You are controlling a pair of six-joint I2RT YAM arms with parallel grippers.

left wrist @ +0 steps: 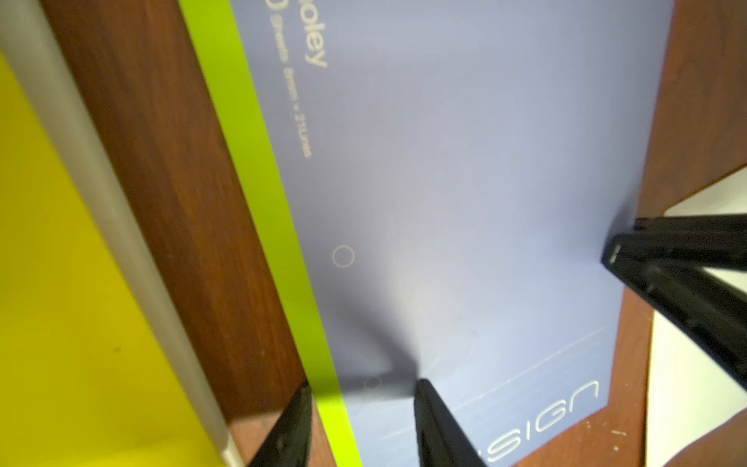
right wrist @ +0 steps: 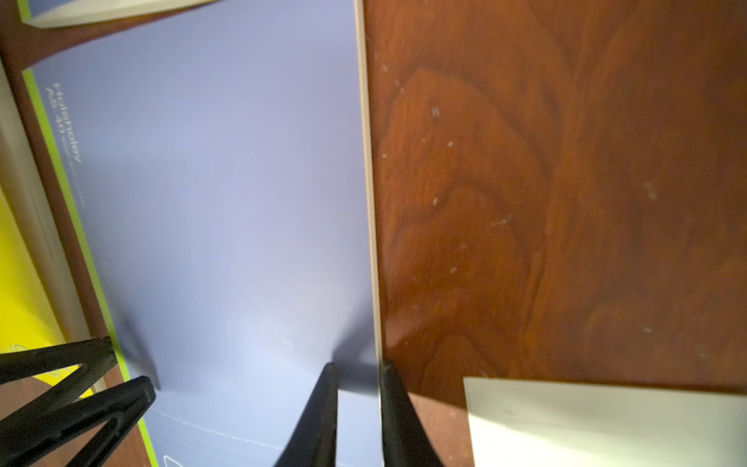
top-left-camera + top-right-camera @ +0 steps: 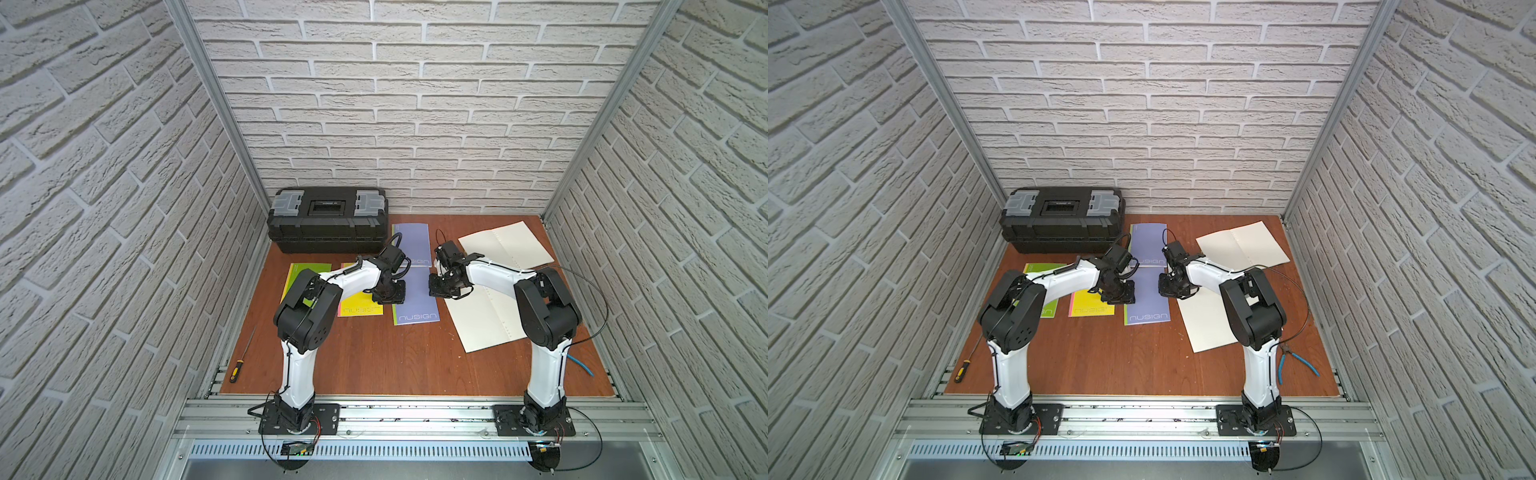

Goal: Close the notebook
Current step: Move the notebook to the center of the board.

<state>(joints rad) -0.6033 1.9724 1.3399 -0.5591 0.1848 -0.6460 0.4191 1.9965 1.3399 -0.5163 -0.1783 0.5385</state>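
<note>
A purple notebook (image 3: 417, 309) (image 3: 1148, 309) lies closed and flat on the wooden table, its "nusign" cover facing up, between my two grippers. My left gripper (image 1: 364, 386) (image 3: 388, 295) is open and straddles the green spine strip (image 1: 275, 210). One of its fingers is over the bare wood and the other is on the purple cover (image 1: 465, 182). My right gripper (image 2: 359, 366) (image 3: 440, 286) stands at the opposite long edge with its jaws a narrow gap apart. One tip is on the cover (image 2: 222, 202) and the other is just outside the page edge. Nothing is lifted.
Two notebooks lie open with cream pages up, one under the right arm (image 3: 482, 324) and one at the back right (image 3: 505, 245). Another purple notebook (image 3: 411, 243), a yellow one (image 3: 359, 309), a green one (image 3: 305, 270) and a black toolbox (image 3: 328, 220) sit to the left and behind. A screwdriver (image 3: 237, 370) and pliers (image 3: 1302, 361) lie near the table's sides.
</note>
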